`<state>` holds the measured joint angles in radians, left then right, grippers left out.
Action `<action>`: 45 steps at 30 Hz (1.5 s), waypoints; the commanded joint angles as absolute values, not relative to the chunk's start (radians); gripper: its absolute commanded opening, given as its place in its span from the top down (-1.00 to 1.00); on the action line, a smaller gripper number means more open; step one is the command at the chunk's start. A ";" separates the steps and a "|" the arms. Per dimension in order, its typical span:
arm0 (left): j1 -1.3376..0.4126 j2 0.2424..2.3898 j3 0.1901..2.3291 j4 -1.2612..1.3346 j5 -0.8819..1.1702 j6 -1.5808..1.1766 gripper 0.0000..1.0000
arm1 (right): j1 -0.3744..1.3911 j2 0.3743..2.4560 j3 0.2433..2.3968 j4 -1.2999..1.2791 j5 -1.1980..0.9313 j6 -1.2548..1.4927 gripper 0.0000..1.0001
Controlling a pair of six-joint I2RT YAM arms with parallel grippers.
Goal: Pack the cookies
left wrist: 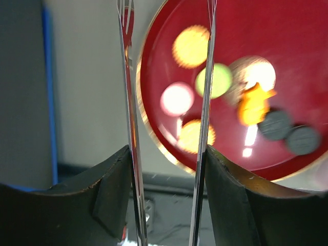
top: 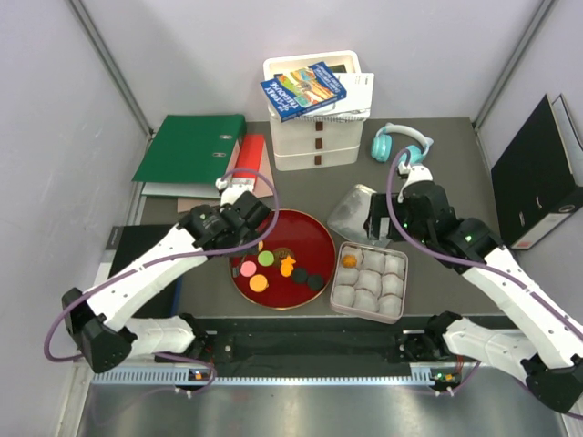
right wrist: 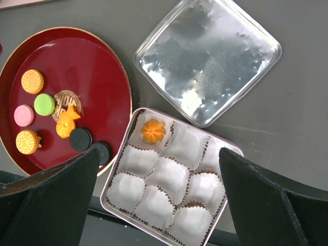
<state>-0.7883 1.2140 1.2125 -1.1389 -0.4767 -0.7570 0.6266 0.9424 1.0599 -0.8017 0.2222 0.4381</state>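
**Progress.** The task is at an early stage. One orange flower-shaped cookie (right wrist: 153, 130) sits in a corner cup of the tin (right wrist: 195, 131), on the side facing the plate (right wrist: 87, 66). The other eight cups (right wrist: 171, 177) are empty.

Seven cookies are yet to be packed, all on the plate:
- two round orange (right wrist: 32, 81)
- one green (right wrist: 44, 104)
- one pink (right wrist: 23, 115)
- one orange, fish-like (right wrist: 66, 123)
- two black discs (right wrist: 80, 138)

A gold patterned disc (right wrist: 65, 100) beside the green one may be another cookie or plate decoration; I cannot tell which.

**Materials.**
- **Plate:** round, glossy red, with a thin gold rim.
- **Tin:** square with rounded corners, bright metal.
- **Lid (right wrist: 207, 61):** lies apart on the grey table (right wrist: 287, 128), mirror-like and mottled.
- **Cups:** pale pleated paper.
- **Cookies:** the round orange ones look embossed; the black ones are matte.

**Grippers.**
- **Left gripper (top: 258, 223):** hovers over the plate's far-left edge, with its thin fingers parted and nothing between them.
- **Right gripper (top: 378, 228):** hangs above the lid and tin, spread wide and empty.
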 commanded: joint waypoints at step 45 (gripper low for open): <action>-0.769 1.247 0.940 -0.933 -0.305 -0.836 0.06 | 0.638 0.966 1.060 -0.762 0.192 0.430 -0.98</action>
<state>-0.7719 1.2682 0.9428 -0.9531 -0.3069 -0.8387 0.6266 0.9646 1.0470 -0.7822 0.1860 0.4377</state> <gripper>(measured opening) 0.506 0.989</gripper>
